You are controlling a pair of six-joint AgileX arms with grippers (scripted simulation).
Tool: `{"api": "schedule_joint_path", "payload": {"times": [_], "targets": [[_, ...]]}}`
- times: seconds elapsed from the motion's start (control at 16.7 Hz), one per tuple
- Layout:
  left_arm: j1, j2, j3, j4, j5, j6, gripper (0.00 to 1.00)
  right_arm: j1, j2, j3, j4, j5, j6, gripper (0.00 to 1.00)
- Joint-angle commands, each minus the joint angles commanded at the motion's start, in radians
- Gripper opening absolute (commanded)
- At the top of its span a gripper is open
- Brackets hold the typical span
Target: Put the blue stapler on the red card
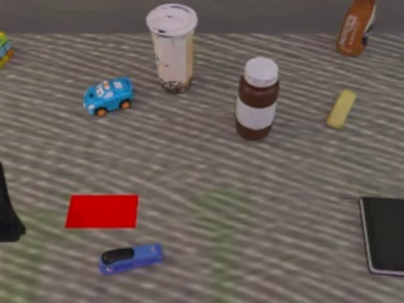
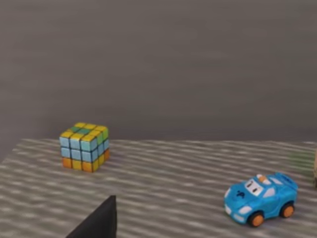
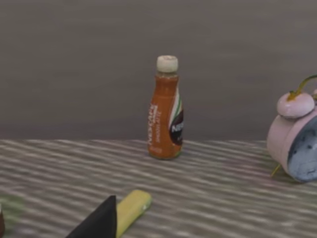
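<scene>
The blue stapler (image 1: 130,258) lies near the table's front edge at the left, its black top part at its left end. Just behind it, with a small gap between, the red card (image 1: 101,211) lies flat. My left gripper (image 1: 9,214) hangs at the table's left edge, left of the card and apart from both. The left wrist view shows only a black corner of that gripper (image 2: 99,223), with no stapler or card. My right gripper is outside the top view; a black corner of it (image 3: 101,220) shows in the right wrist view.
At the back stand a light-blue toy car (image 1: 108,96), a lidded cup (image 1: 172,47), a brown jar (image 1: 257,98), a yellow block (image 1: 341,108) and an orange bottle (image 1: 356,26). A black notebook (image 1: 384,235) lies front right. A colour cube (image 2: 84,147) and a pink clock (image 3: 297,139) stand farther out.
</scene>
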Motion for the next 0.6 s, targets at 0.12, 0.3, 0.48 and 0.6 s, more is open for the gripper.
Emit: {"api": "schedule_joint_path", "payload": {"times": [0.12, 0.3, 0.48, 0.6], "targets": [[0.000, 0.000, 0.000, 0.000, 0.000, 0.000, 1.00, 0.000, 0.000, 0.000, 0.000, 0.000, 0.000, 1.00], [-0.032, 0.064, 0.056, -0.049, 0.003, 0.035, 1.00, 0.000, 0.000, 0.000, 0.000, 0.000, 0.000, 1.00], [-0.098, 0.223, 0.178, -0.156, 0.004, 0.112, 1.00, 0.000, 0.000, 0.000, 0.000, 0.000, 0.000, 1.00], [-0.154, 0.380, 0.283, -0.250, 0.003, 0.181, 1.00, 0.000, 0.000, 0.000, 0.000, 0.000, 0.000, 1.00]]}}
